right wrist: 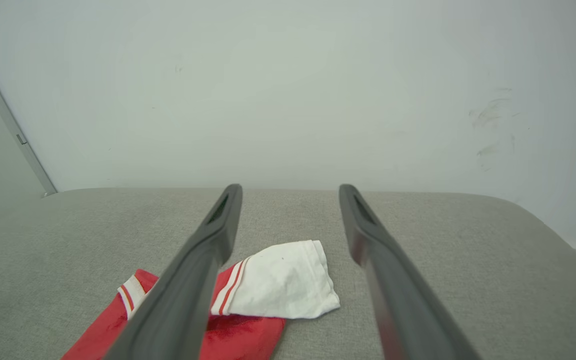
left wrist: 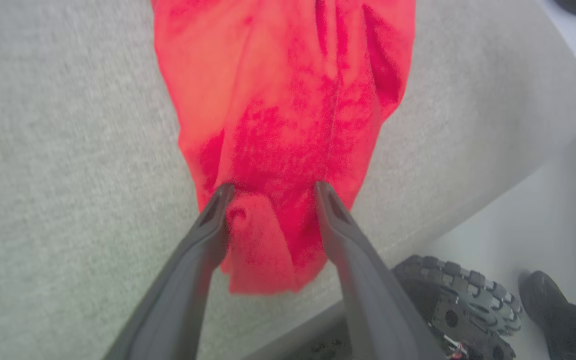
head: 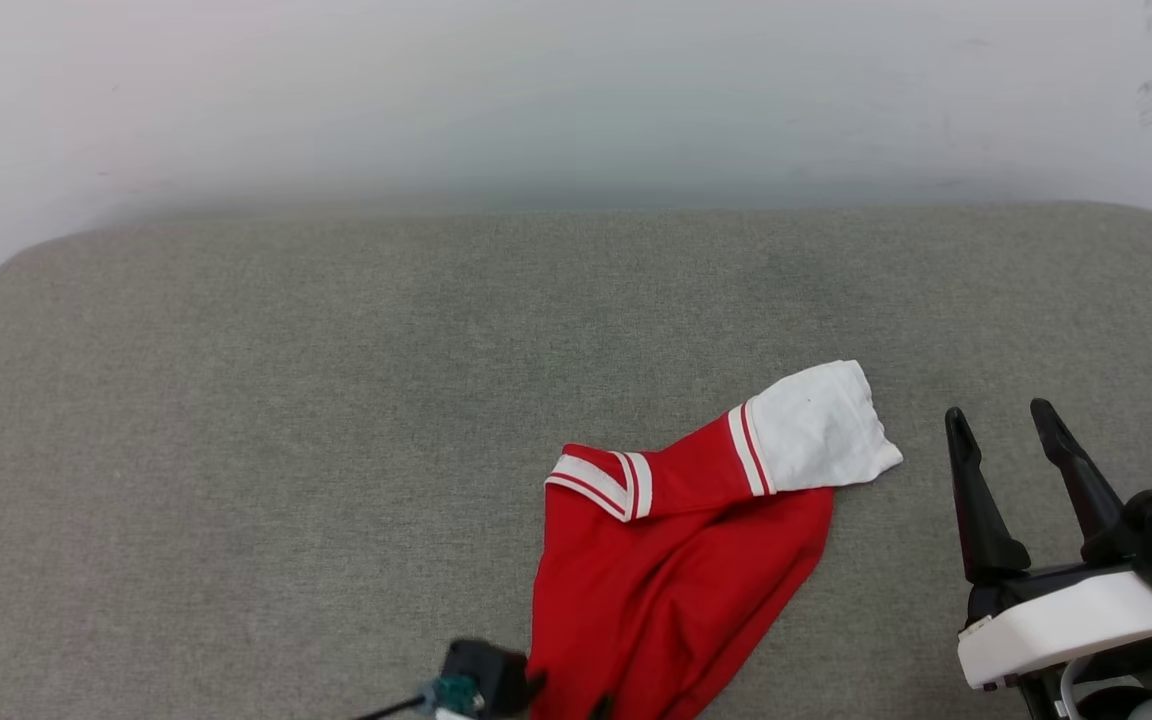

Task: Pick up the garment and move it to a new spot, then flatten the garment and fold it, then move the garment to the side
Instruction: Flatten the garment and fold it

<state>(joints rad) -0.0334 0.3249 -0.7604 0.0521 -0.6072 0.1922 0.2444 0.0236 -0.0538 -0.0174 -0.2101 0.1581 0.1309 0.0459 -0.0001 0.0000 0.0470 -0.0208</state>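
Where it lies: red shirt (head: 676,560) on grey cushion (head: 236,400), long axis running away from me.
Left gripper (left wrist: 273,186): mine, released, straddling the near hem; the nearer arm.
Right gripper (head: 996,410): released, empty, near white sleeve (head: 816,425).

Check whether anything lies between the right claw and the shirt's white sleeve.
Nothing visible does. The right claw stands open on the robot's right of the shirt, apart from it, and bare grey cushion is all that lies between its fingertips and the white sleeve.
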